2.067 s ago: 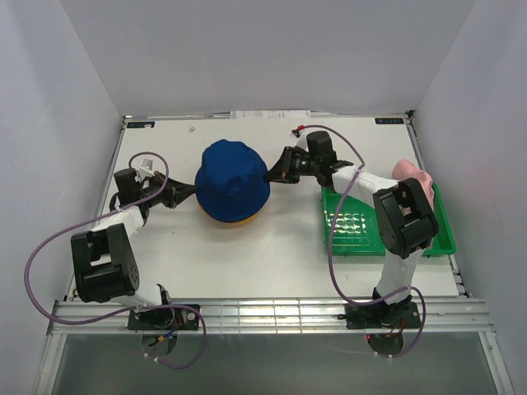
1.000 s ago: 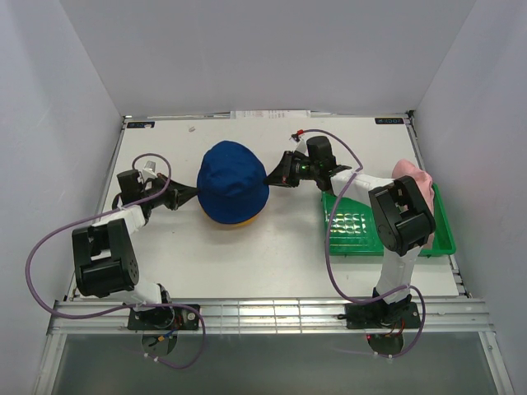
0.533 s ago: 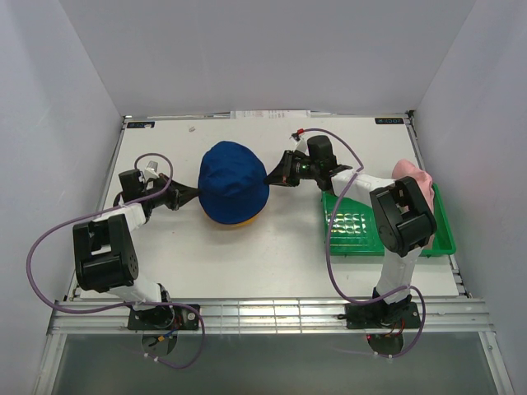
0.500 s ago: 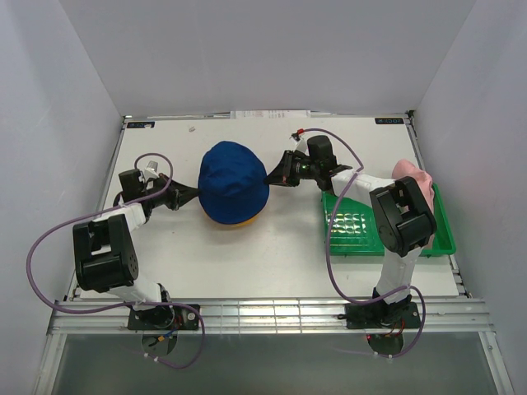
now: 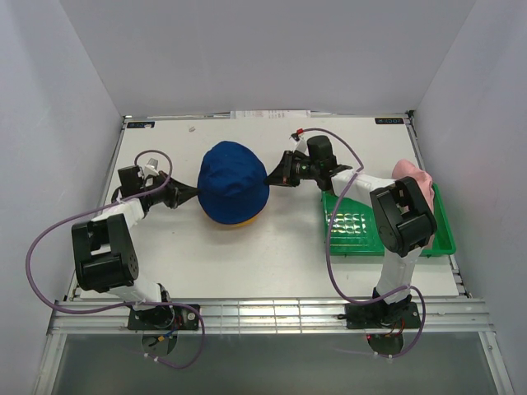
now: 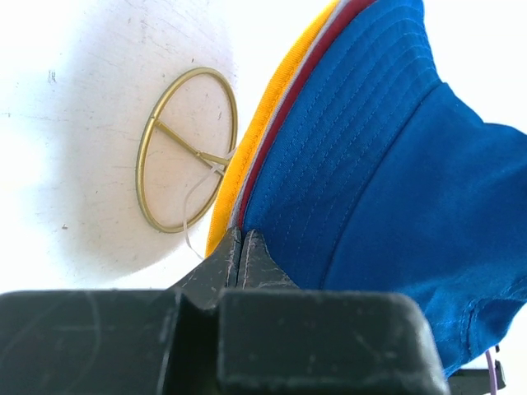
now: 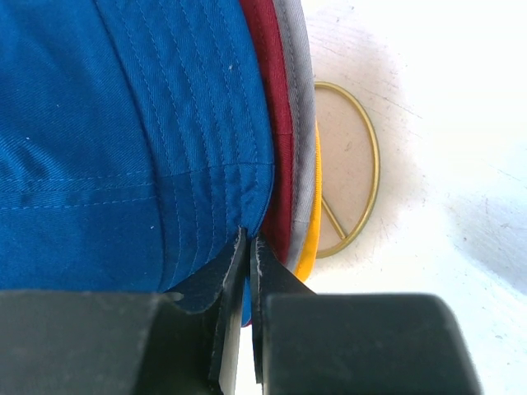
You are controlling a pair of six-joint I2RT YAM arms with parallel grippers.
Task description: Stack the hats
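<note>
Surface: white table [image 5: 247,255] inside pale walls, with the blue hat [image 5: 233,179] near its middle.
Pile: blue hat on top, crown up, over the red hat [image 7: 268,82], grey hat [image 7: 296,82] and yellow hat [image 6: 268,107]; their brims peek out below its edge.
Underneath: gold wire stand [image 6: 186,142], its ring flat on the table below the blue hat.
Left brim: left gripper [image 5: 191,194] clenched on the fabric edge.
Right brim: right gripper [image 5: 272,178] opposite, pinching the blue hat's rim.
Line of hold: left to right, with the blue hat between the two grippers.
Off to the right: pink hat [image 5: 414,177], well apart from the blue hat, by the green tray [image 5: 350,222].
Next, likely: both let go, and the right arm, the nearer one, fetches the pink hat.
</note>
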